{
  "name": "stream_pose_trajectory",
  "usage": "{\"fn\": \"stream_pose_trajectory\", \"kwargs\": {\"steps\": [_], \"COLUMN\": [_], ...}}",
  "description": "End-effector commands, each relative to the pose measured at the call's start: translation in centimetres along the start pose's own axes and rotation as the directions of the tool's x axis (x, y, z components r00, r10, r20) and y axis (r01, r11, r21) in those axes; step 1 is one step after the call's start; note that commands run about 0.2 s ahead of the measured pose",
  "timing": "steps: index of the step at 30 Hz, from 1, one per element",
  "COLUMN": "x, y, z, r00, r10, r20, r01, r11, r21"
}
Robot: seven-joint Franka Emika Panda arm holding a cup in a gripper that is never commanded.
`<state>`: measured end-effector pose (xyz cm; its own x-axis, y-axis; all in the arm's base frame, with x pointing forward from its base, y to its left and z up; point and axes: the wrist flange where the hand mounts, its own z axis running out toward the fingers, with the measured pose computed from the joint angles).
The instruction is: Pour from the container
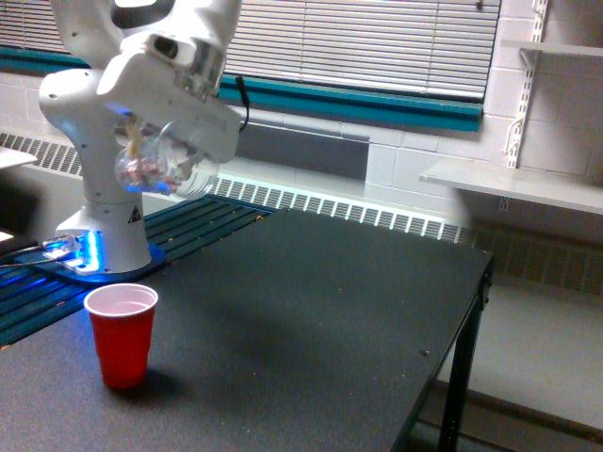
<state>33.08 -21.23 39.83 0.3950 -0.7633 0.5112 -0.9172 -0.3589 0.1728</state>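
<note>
The container (160, 165), a clear rounded jar with small pink-white pieces inside, hangs in the air at the exterior view's upper left, tilted on its side. My gripper (162, 149) is shut on it, and the white hand covers its upper part. A red plastic cup (122, 333) stands upright on the dark table, below the container and a little toward the exterior view's left. The cup's inside looks pale pink. No pieces show in the air between jar and cup.
The arm's white base (108, 221) stands behind the cup on a blue-lit mount. The dark table (311, 320) runs to an edge at the exterior view's right. A white shelf (513, 184) and window blinds line the back wall.
</note>
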Motion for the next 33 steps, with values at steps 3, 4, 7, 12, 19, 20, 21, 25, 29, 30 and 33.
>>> {"fn": "stream_pose_trajectory", "kwargs": {"steps": [3, 4, 7, 12, 19, 20, 21, 25, 29, 30, 33], "x": [-1.0, -1.2, -1.8, -2.5, -3.5, -3.7, -3.8, -4.2, -4.5, -4.6, -4.8], "y": [1.3, 1.3, 1.5, 2.4, 3.5, 3.7, 3.8, 4.4, 4.7, 4.7, 4.9], "z": [1.8, 1.8, 2.1, 2.8, 3.8, 3.9, 4.1, 4.5, 4.9, 5.0, 5.4], "r00": [0.998, 0.998, 0.998, 0.996, 0.993, 0.993, 0.992, 0.991, 0.99, 0.99, 0.99], "r10": [0.055, 0.055, 0.057, 0.072, 0.088, 0.092, 0.094, 0.101, 0.107, 0.107, 0.112], "r20": [0.026, 0.024, 0.028, 0.051, 0.077, 0.079, 0.082, 0.089, 0.088, 0.088, 0.091], "r01": [-0.054, -0.053, -0.054, -0.065, -0.073, -0.075, -0.076, -0.081, -0.084, -0.084, -0.087], "r11": [0.996, 0.996, 0.994, 0.989, 0.981, 0.979, 0.978, 0.974, 0.969, 0.969, 0.967], "r21": [-0.07, -0.077, -0.097, -0.133, -0.182, -0.189, -0.194, -0.213, -0.23, -0.234, -0.24]}}
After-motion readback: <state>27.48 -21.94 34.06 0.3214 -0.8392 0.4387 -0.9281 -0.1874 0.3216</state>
